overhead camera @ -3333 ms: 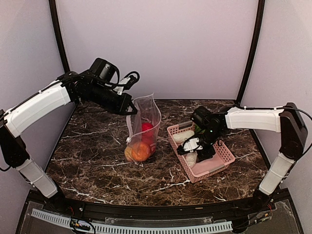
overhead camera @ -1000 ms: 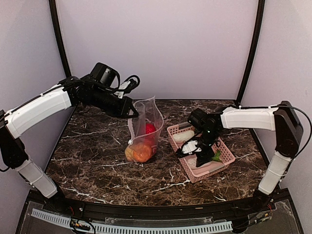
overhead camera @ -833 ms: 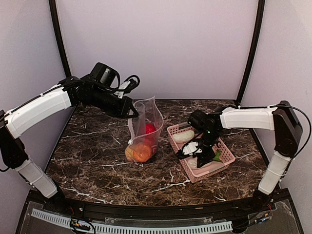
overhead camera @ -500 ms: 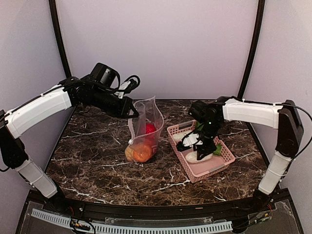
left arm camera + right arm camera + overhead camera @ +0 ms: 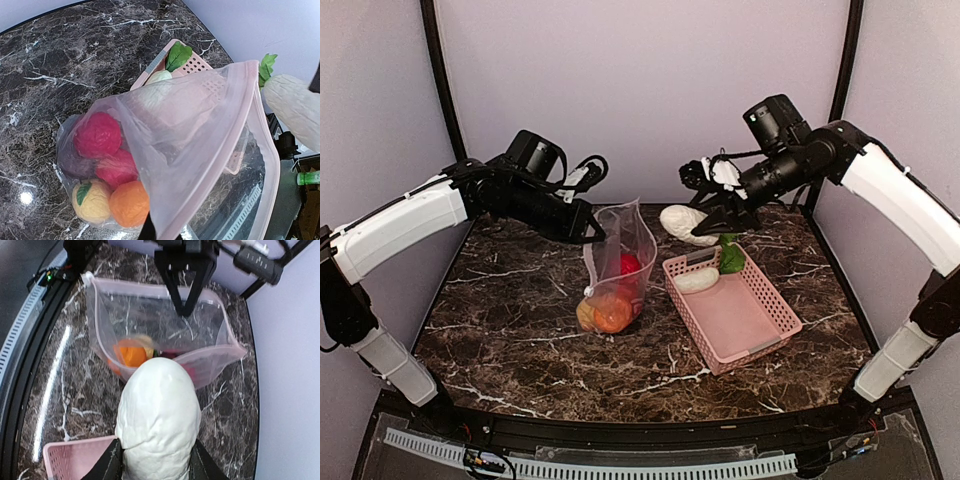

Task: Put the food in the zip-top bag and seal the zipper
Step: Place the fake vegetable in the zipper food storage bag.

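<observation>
Right wrist view: your right pincer [image 5: 156, 462] clasps the bumpy white toy radish [image 5: 157, 410] mid-body; likely light, rigid. Ahead, left pincer [image 5: 184, 307] pinches the floppy clear bag [image 5: 145, 325].

zip-top bag [image 5: 620, 250]: clear crinkly plastic | table [image 5: 510, 330]: glossy marble | basket [image 5: 740, 315]: pink plastic mesh

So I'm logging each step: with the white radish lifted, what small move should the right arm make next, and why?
Probably carry the bumpy white toy radish leftward until it hangs over the clear plastic zip-top bag. The right claw grips it short of the bag, and the left claw holds that bag open.
</observation>
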Tool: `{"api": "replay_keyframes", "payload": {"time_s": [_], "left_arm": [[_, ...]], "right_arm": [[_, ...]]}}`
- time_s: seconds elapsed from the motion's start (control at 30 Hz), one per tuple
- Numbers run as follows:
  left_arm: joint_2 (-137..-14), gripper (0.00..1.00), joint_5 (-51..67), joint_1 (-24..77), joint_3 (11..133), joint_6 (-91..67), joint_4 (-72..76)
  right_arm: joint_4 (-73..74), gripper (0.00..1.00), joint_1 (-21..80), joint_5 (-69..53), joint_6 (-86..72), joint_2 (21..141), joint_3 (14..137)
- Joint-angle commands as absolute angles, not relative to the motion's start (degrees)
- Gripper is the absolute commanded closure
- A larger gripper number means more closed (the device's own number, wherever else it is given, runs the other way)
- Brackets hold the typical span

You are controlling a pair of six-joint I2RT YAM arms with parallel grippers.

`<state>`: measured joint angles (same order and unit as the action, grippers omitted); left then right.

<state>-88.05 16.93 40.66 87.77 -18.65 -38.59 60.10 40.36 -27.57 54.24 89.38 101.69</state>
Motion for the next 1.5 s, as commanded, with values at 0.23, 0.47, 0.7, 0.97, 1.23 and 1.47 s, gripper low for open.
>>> {"api": "replay_keyframes", "payload": {"time_s": [0.23,0.47,0.7,0.97,1.23,1.47], "left_arm": [[-87.66,0.99,18.4,40.74,88.59,-18.2,-39.05],[-87.8,0.99,18.21,40.7,89.74,-18.19,-39.93],[-87.68,0.99,19.07,40.75,91.0,-18.39,-41.14],[-86.05,0.99,20.02,40.77,90.98,-18.44,-41.31],[-85.31,0.99,21.25,40.77,89.75,-18.48,-40.87],[-84.88,0.99,21.43,40.75,89.91,-18.33,-40.89]], "right_arm": [[55.08,0.75,44.7,-55.5,43.12,97.55,121.8],[54.65,0.75,47.5,-60.28,40.0,104.46,132.0],[49.29,0.75,48.78,-59.93,39.74,104.74,127.58],[47.47,0.75,49.32,-59.52,41.01,107.04,124.49],[46.79,0.75,50.09,-59.67,41.41,109.09,123.56],[46.04,0.74,50.03,-55.54,44.17,109.03,118.85]]}}
